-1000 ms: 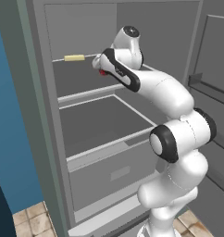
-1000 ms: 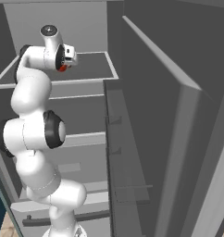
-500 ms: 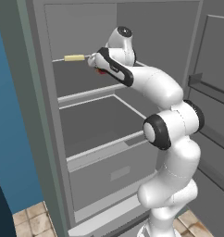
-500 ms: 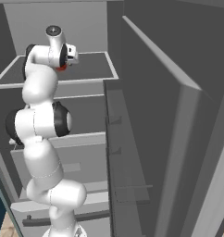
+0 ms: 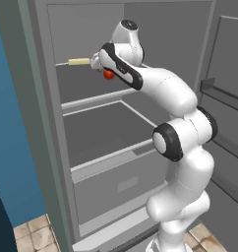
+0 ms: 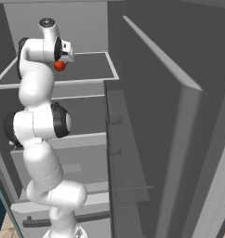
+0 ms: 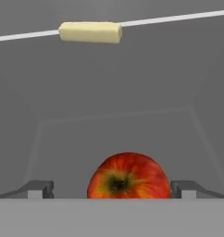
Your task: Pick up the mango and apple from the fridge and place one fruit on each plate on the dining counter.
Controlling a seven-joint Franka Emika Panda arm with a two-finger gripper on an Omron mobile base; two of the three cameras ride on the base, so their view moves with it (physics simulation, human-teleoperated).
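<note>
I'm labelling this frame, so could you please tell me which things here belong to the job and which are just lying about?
Job: apple, fridge, open claw straddling the apple.
Lying about: pale yellow stick at the shelf edge.

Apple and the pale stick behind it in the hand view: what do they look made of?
Apple: a smooth, slightly glossy skin, red streaked with yellow around a dark stem pit, like real fruit. Pale stick: matte, creamy yellow, blunt-ended block, perhaps butter or cheese; the look leaves it open. Fridge shelf: flat, matte grey.
</note>
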